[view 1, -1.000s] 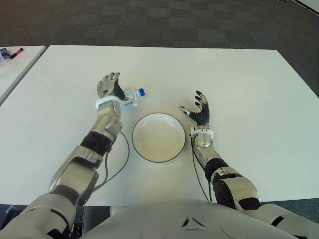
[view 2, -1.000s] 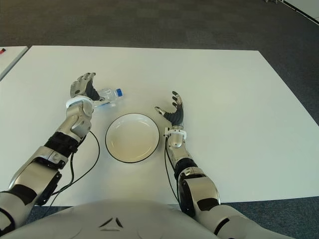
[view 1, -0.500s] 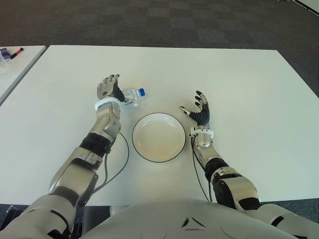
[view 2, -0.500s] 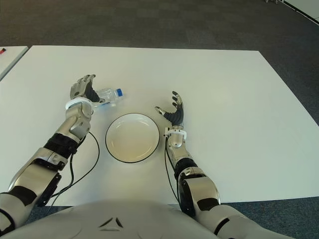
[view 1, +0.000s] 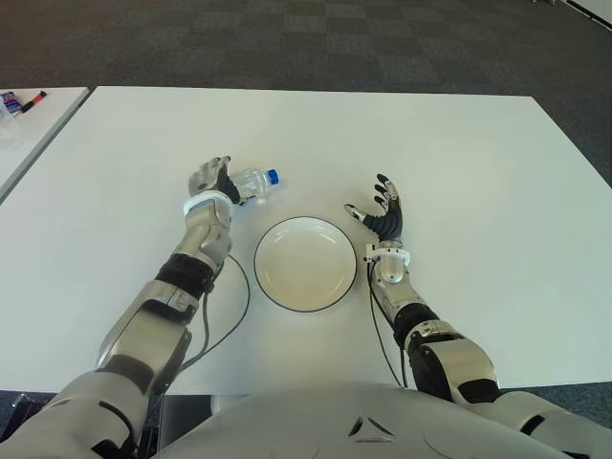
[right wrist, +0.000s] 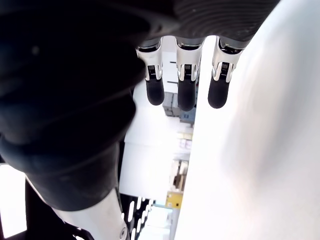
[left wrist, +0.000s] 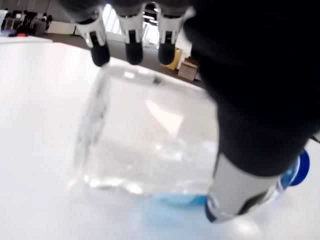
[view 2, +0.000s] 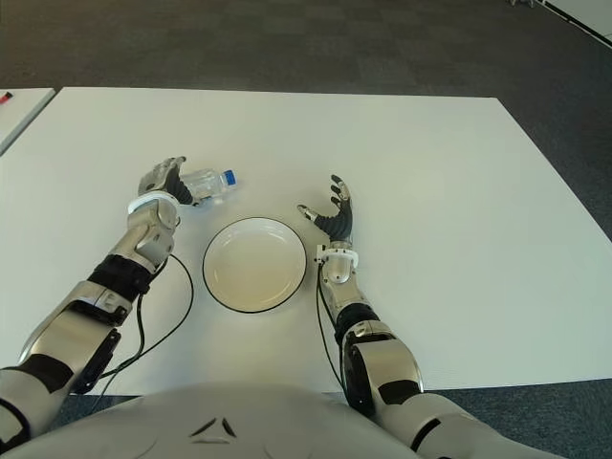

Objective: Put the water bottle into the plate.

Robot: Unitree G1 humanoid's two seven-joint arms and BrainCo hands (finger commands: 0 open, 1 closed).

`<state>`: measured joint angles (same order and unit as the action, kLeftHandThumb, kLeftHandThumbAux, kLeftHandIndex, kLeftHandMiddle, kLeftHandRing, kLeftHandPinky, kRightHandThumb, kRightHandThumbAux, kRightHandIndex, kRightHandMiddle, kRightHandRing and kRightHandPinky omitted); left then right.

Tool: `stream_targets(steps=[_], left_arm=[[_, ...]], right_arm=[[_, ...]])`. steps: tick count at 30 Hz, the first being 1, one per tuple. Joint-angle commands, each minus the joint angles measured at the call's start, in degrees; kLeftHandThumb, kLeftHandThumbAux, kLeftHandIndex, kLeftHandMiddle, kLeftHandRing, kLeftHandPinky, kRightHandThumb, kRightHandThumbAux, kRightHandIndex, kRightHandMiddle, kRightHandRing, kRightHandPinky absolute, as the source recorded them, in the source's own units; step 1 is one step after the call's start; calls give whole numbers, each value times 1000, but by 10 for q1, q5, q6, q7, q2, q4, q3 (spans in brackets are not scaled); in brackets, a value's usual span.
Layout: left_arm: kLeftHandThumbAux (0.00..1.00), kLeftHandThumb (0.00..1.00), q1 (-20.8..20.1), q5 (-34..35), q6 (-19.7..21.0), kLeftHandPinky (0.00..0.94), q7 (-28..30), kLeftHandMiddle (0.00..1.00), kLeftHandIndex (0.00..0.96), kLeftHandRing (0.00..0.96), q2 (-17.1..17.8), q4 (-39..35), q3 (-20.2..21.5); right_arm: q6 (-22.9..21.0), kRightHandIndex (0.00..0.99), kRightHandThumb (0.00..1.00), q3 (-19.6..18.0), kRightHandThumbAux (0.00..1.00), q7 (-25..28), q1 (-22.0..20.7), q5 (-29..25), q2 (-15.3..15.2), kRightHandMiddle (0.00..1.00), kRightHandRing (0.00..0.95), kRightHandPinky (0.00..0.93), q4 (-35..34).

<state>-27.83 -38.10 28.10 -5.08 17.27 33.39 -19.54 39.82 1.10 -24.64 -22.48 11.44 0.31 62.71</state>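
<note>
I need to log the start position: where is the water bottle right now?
The water bottle lies on its side on the white table, on the robot's left, just beyond the plate, with the left hand around its base.

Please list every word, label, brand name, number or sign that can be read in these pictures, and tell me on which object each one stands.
No text can be read anywhere.
Water bottle, lying on the table at the left robot hand: clear, with a blue cap; no print shows on it.
Plate: plain, no marking.
Right robot hand: no readable sign.
Small items on the side table: too small to read.
</note>
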Motion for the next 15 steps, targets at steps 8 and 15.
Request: stream_targets(steps=[8, 15], left_arm=[[894, 0, -21, 6, -23, 54, 20, 0, 0, 0, -13, 63, -27], [892, 0, -27, 11, -48, 60, 9, 0, 0, 0, -20, 88, -27]], right_arm=[[-13, 134, 0, -4, 923, 7, 24, -6, 4, 122, 129, 174, 19], [-12, 129, 0, -3, 921, 6, 25, -5, 4, 119, 126, 173, 18]])
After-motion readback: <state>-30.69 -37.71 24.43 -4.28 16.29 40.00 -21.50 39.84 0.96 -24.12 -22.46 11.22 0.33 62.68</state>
